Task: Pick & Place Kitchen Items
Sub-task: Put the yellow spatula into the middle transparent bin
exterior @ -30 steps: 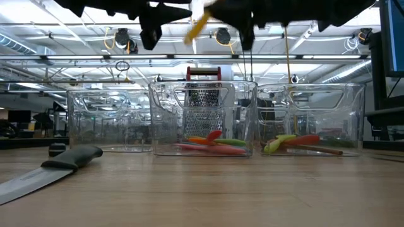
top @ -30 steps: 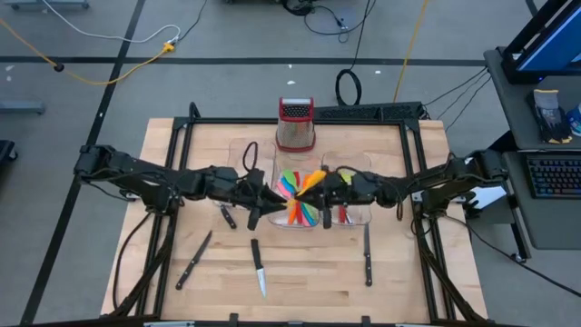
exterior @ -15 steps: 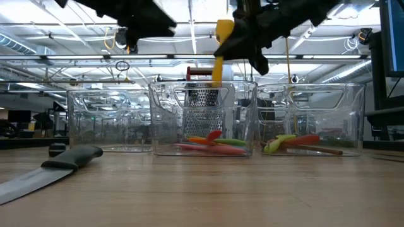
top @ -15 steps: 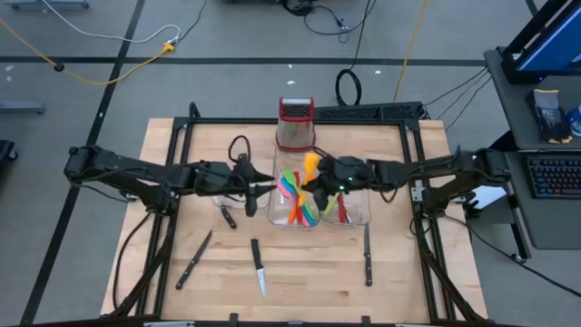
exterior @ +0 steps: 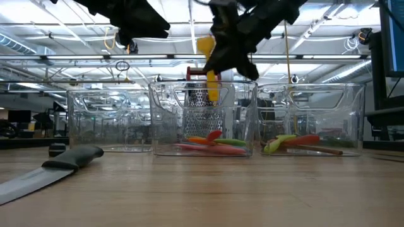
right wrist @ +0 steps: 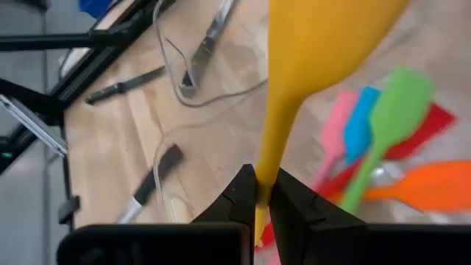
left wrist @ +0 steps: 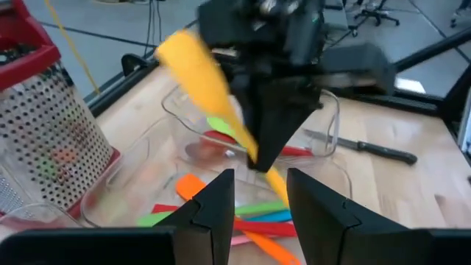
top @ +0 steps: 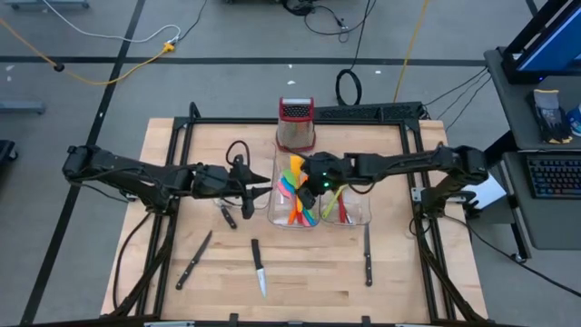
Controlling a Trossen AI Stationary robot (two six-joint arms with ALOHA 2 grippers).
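The yellow plastic spatula (right wrist: 309,66) is up in the air over the middle clear plastic bin (exterior: 165,120), and the right wrist view shows it best: the right gripper (right wrist: 257,193) is pinching its handle, fingers pressed tight against it. From the low view the spatula hangs blade-up, its lower end below the bin's rim. The high view shows the black-handled steel knives (top: 258,268) lying near the table's front edge. The left gripper (left wrist: 259,193) hovers beside the bin, fingers spread, nothing between them. Inside the middle bin lie orange, green, blue and pink spatulas (left wrist: 246,221); the right-hand clear bin (exterior: 353,120) holds a red and green utensil pile (exterior: 297,143).
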